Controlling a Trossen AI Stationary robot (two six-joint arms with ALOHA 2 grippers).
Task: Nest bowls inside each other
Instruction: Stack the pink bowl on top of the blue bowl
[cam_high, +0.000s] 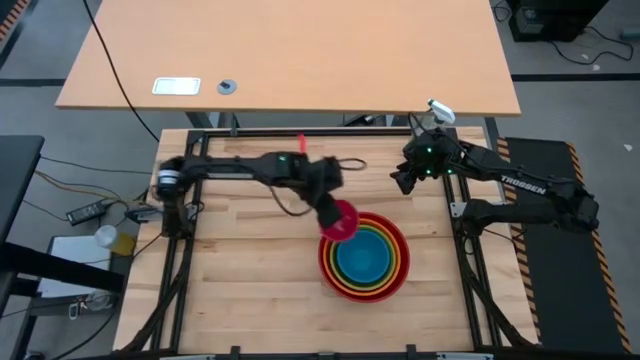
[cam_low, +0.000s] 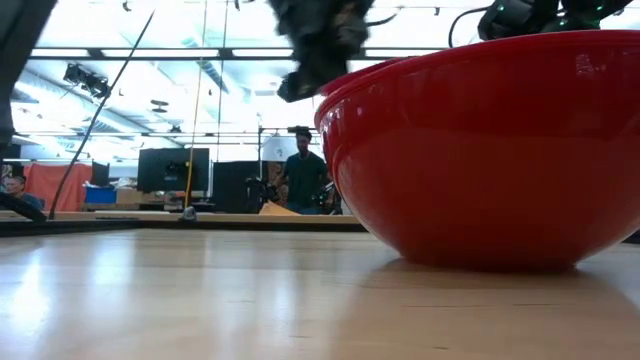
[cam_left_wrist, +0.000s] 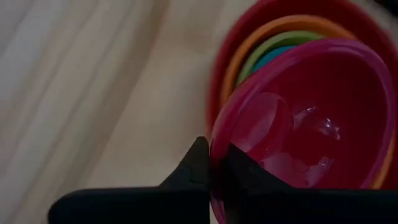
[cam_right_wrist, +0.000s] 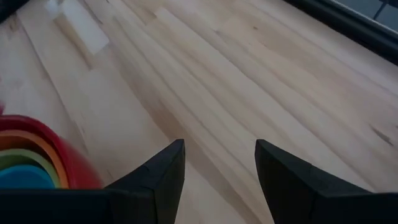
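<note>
A stack of nested bowls stands right of the table's middle: red (cam_high: 400, 283) outermost, then orange (cam_high: 396, 250), lime green (cam_high: 385, 237) and blue (cam_high: 362, 258) innermost. My left gripper (cam_high: 330, 215) is shut on the small magenta bowl (cam_high: 343, 219), which hangs over the stack's far left rim. In the left wrist view the magenta bowl (cam_left_wrist: 311, 118) covers most of the stack. My right gripper (cam_right_wrist: 219, 163) waits open at the far right of the table, over bare wood. My left gripper pinches the magenta bowl's rim (cam_left_wrist: 213, 163), one finger (cam_left_wrist: 196, 165) outside the wall and one (cam_left_wrist: 239, 168) inside. The fingers slant down from the table's far left side. The bowl hangs clear, tilted, over the stack's rim.
The red bowl (cam_low: 490, 150) fills the right of the low view. A black frame (cam_high: 470, 215) borders the wooden table. A desk (cam_high: 290, 50) stands beyond the far edge. A person (cam_low: 303, 175) stands in the room behind.
</note>
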